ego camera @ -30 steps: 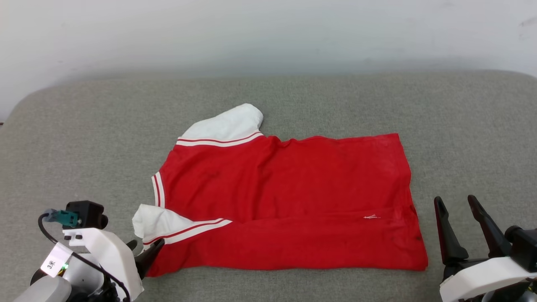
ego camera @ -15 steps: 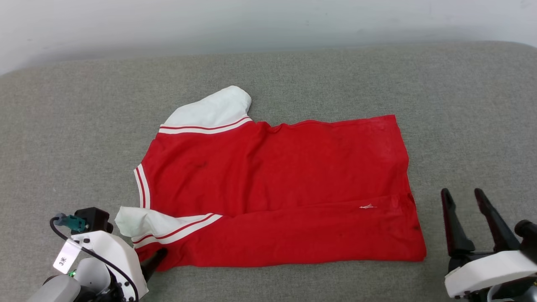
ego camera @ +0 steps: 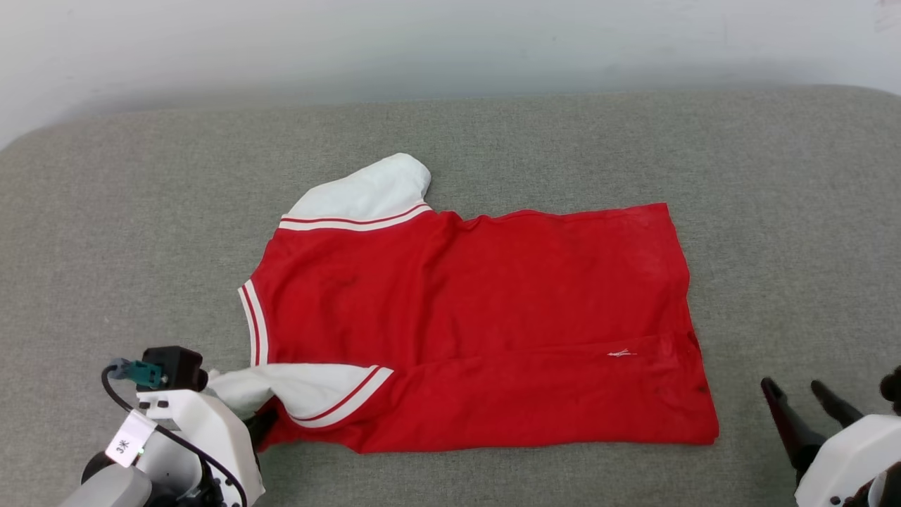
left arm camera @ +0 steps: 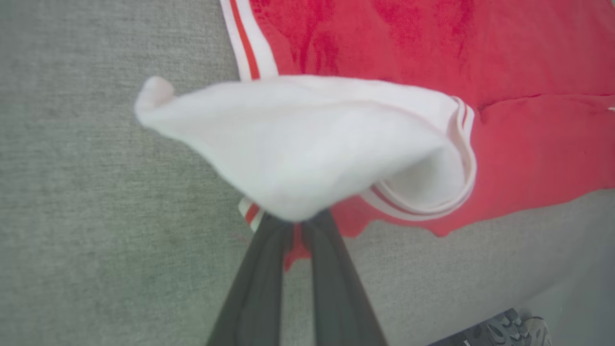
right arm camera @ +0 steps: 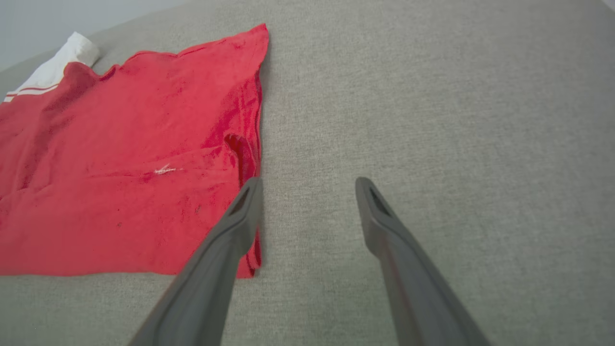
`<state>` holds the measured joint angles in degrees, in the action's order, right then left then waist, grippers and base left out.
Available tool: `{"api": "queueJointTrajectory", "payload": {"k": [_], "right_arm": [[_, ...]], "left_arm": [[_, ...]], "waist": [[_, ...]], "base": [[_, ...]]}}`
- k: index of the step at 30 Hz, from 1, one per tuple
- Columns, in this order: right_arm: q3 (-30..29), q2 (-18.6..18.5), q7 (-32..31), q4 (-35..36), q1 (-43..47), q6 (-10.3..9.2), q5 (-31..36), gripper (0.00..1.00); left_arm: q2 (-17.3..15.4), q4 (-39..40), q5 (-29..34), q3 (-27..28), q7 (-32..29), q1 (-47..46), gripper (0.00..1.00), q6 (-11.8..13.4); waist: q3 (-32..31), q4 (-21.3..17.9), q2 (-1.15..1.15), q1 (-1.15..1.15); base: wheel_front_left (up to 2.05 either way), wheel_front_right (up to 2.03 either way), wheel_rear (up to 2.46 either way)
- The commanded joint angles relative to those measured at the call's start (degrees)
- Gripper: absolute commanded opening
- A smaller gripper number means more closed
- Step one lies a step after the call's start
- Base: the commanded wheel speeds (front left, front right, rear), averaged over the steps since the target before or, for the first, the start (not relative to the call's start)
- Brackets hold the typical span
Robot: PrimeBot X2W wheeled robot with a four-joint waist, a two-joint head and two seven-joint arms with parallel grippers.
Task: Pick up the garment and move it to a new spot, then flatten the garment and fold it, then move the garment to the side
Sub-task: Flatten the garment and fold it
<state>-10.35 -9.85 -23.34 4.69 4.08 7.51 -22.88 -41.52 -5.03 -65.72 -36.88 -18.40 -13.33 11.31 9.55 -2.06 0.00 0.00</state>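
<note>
**Grip and placement.** Your left gripper point(left arm camera: 298, 228) is clamped on the garment point(ego camera: 479, 331) at its near left corner. The two fingers point(left arm camera: 259, 278) stand pressed together, with a bit of the white sleeve caught between them. The near sleeve point(left arm camera: 307, 144) bulges up off the grey padded surface point(ego camera: 141, 232) just above the fingertips, which suggests the pinch carries cloth and is not merely resting on it. I judge the corner was chosen because a hold there can drag or turn the near edge without disturbing the body of the shirt.

Your right gripper point(right arm camera: 307, 185) hangs released, its fingers point(right arm camera: 226, 250) spread wide over bare padding just beside the garment's near right corner and gripping nothing. It appears to be held ready for a matching pinch at that corner, though the inner finger does not touch the hem.

**Condition of the garment.** It lies at the centre of the padded surface, collar end toward your left and hem toward your right.
- The upward face is plain red and mostly flat.
- The far sleeve point(ego camera: 366, 193) is white, spread flat, and pointing away from you.
- The striped collar trim point(ego camera: 252, 320) runs along the left edge.
- A long crease runs parallel to the near edge, and the band below it looks turned over onto the body.
- A small white fleck point(ego camera: 623, 353) sits on that crease near the hem.
- The hem corner nearest your right gripper is slightly puckered.
</note>
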Motion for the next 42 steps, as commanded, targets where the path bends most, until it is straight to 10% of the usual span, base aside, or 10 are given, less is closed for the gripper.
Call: {"api": "queueJointTrajectory", "payload": {"k": [1,19,20,21,42], "right_arm": [[0.74,-0.90,-2.32,0.05,-0.15,-0.04,-0.95,1.00],[11.82,-2.48,-16.59,-10.19,-6.46,-0.04,-5.16,0.96],[12.00,-2.02,-16.36,-11.04,-6.53,-0.04,-5.45,0.29],[12.36,-1.72,-16.51,-11.92,-6.59,-0.03,-5.71,0.00],[9.11,-4.49,-18.12,-5.07,4.41,-0.04,-7.05,0.00]], "left_arm": [[-0.47,1.16,0.58,0.39,0.65,0.15,0.00,0.38],[-3.15,12.33,3.24,1.72,2.10,-0.39,0.00,4.24],[-3.05,12.21,3.39,1.81,2.35,-0.46,0.00,4.39],[-2.99,12.03,3.57,1.85,2.46,-0.51,0.00,4.41],[-6.04,14.14,-2.37,1.46,3.90,15.85,0.00,7.79]], "waist": [[0.04,0.11,0.00,0.00],[6.08,3.08,0.00,0.00],[6.13,3.23,0.00,0.00],[6.12,3.32,0.00,0.00],[-8.10,2.13,0.00,0.00]], "base": [[0.00,0.00,0.00],[0.00,0.00,0.00],[0.00,0.00,0.00],[0.00,0.00,0.00],[0.00,0.00,0.00]]}}
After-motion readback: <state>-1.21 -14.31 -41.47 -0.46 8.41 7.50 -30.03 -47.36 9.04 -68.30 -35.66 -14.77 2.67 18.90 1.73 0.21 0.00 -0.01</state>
